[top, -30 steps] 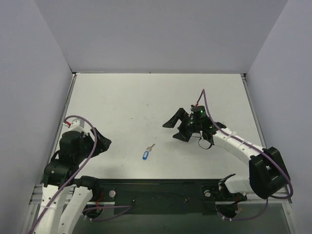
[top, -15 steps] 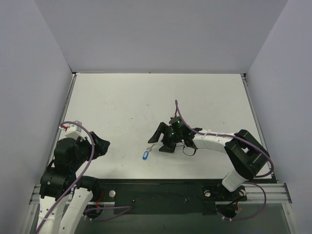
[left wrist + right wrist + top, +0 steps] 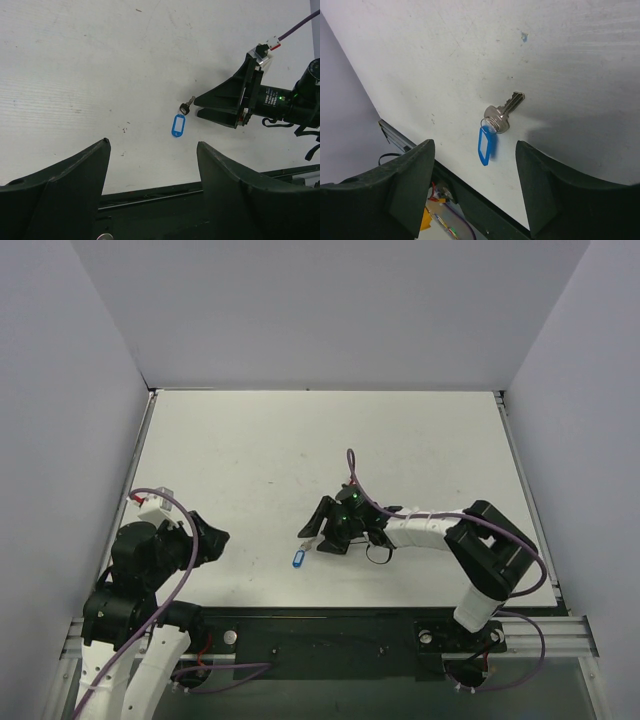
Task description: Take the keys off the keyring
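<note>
On the white desk (image 3: 300, 440) the key (image 3: 504, 112) lies flat, joined to its blue-tagged keyring (image 3: 485, 142), just beside the tips of the right hand (image 3: 198, 108), parted and empty; the left hand (image 3: 213, 539) hovers wide open, empty, well apart.

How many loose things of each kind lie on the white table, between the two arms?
silver key: 1
keyring with blue tag: 1
total: 2
</note>
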Tool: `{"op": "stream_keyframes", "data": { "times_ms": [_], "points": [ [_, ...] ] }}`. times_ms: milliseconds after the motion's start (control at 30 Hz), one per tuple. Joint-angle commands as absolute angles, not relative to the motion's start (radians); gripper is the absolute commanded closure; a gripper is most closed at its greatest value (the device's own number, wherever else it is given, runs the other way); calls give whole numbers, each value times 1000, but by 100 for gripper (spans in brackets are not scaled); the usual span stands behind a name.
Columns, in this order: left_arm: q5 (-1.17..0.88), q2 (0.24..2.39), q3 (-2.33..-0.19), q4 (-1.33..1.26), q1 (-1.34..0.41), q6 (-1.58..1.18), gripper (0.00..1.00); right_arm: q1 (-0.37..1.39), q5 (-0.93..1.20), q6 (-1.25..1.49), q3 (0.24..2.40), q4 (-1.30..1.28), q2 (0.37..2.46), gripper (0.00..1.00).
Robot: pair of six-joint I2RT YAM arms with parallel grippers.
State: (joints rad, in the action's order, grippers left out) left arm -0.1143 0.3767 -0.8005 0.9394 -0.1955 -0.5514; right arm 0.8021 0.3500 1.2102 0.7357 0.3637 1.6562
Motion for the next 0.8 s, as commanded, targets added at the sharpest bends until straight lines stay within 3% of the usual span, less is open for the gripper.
{"op": "stream_keyframes", "data": {
  "times_ms": [0,767],
  "points": [
    [-144,390,-810,907,-199,-526,20,834,313,1200,787,371,1704,42],
    [-132,379,-808,913,-215,-529,20,923,276,1262,815,373,1778,66]
  ]
}}
